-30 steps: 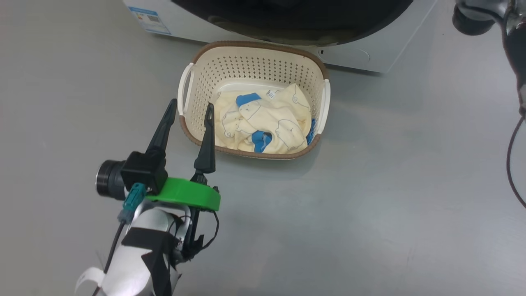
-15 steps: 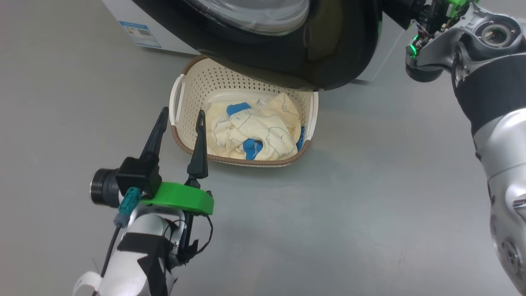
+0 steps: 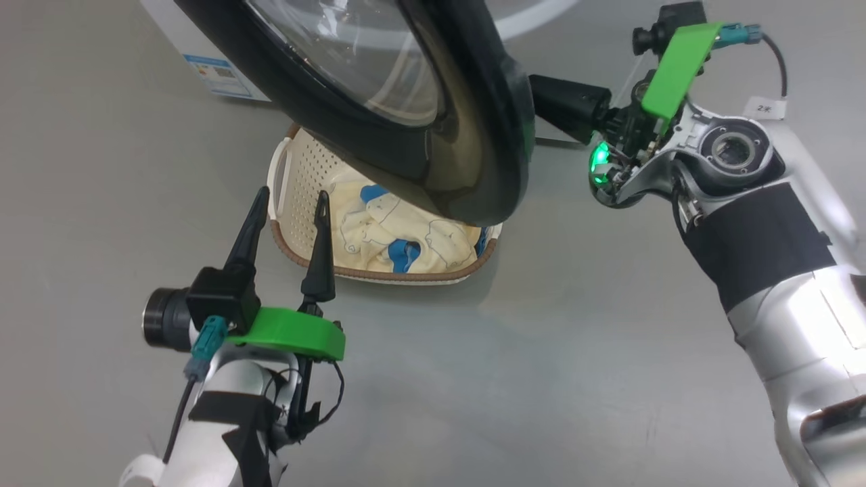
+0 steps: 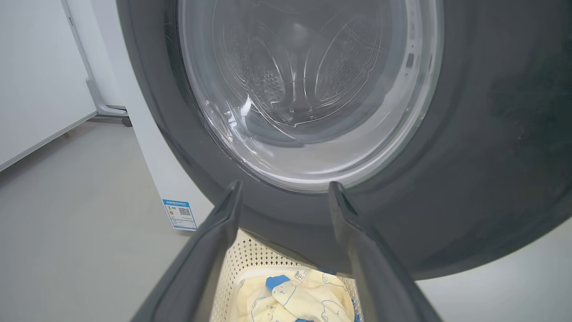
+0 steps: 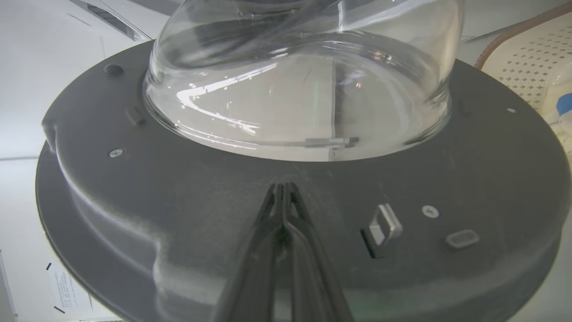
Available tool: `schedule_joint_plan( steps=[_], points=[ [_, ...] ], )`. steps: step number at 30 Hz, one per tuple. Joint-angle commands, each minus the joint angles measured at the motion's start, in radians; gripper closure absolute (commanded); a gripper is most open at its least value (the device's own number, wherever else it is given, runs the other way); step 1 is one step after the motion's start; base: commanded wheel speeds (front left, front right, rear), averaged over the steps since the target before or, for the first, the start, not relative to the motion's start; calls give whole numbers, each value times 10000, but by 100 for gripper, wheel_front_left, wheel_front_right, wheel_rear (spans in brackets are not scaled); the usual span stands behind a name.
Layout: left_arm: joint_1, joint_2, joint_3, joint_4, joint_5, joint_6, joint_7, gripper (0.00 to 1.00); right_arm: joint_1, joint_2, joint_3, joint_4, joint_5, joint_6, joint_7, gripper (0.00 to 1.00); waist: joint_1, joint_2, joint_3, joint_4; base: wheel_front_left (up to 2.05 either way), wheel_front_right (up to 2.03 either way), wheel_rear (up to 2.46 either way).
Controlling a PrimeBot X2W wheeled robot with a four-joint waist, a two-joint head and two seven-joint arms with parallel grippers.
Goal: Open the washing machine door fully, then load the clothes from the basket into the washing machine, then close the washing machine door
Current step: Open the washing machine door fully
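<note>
The washing machine door (image 3: pixel 467 135) stands partly swung out, its black rim and glass bowl hanging over the far half of the basket (image 3: pixel 298 162). Cream-yellow clothes (image 3: pixel 392 233) with blue patches lie in the basket. My left gripper (image 3: pixel 289 197) is open and empty, its fingertips at the basket's near-left rim. In the left wrist view the left gripper (image 4: pixel 286 184) points at the door's glass (image 4: pixel 304 89), with the basket (image 4: pixel 250 264) and clothes (image 4: pixel 295 295) below. My right gripper (image 5: pixel 282 185) is shut, tips against the door's grey inner face (image 5: pixel 201 214) just under the bowl.
The washing machine (image 3: pixel 162 20) is a white body with a blue label (image 3: pixel 216 74) at its lower corner. My right arm (image 3: pixel 751 223) reaches in from the right behind the door rim. A metal latch (image 5: pixel 384 228) sits on the door's inner face. Grey floor lies all around.
The door has swung further out over the basket, and my right arm has come further into the head view behind it. The head view itself has shifted. The left gripper stays open by the basket.
</note>
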Motion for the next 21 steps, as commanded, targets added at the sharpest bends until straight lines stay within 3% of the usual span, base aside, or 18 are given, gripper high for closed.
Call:
schedule_joint_plan(
  steps=[1, 21],
  points=[
    [28, 152, 355, -253, 87, -23, -109, 0, 134, 291, 300, -604, 105, -27, -103, 100, 1, 0, -34, -24, 0, 0, 0],
    [140, 152, 394, -71, 141, -140, -109, 0, 1084, 291, 2338, -2014, 1270, -27, -1027, 100, 1, 0, -404, -117, 0, 0, 0]
  ],
)
